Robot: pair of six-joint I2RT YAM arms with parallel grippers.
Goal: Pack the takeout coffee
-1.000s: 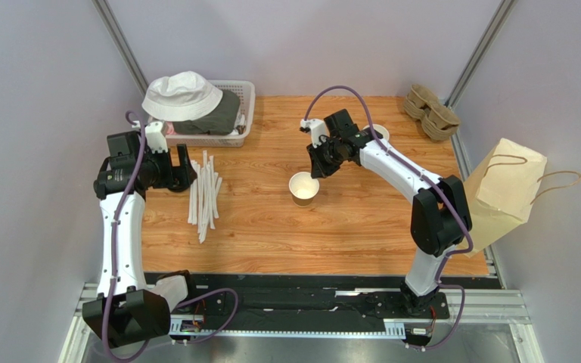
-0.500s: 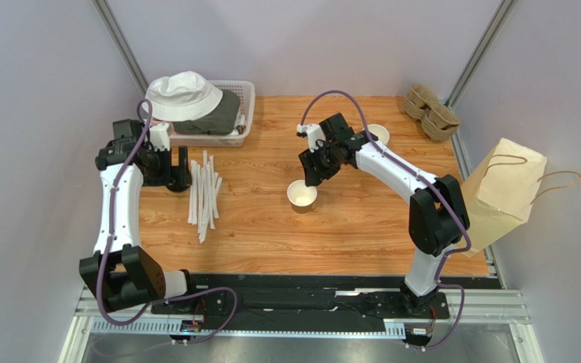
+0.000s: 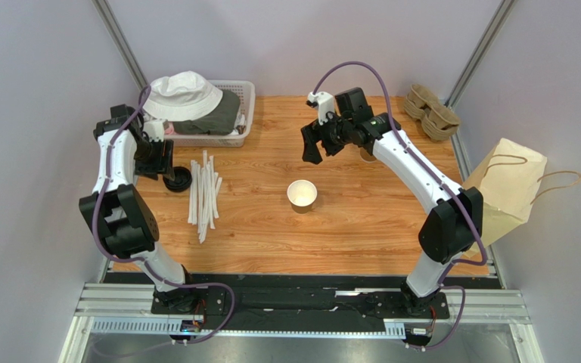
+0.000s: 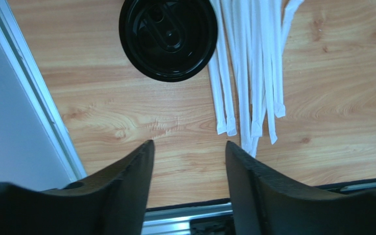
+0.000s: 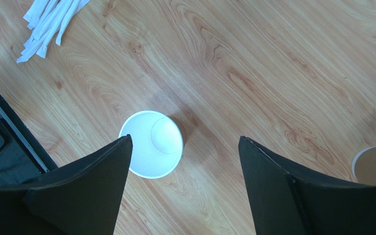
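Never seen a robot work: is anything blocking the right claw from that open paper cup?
Nothing visible. The right gripper hangs open above the cup, which stands alone on the table; the straws lie well aside.

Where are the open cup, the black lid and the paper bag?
open cup (image 3: pixel 302 192): top view, its white inside.
black lid (image 4: pixel 168 36): left wrist view, its centre.
paper bag (image 3: pixel 504 189): top view, its flat side.

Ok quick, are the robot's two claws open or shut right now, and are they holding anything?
Left gripper: open, holding nothing.
Right gripper: open, holding nothing; the paper cup stands free below it.
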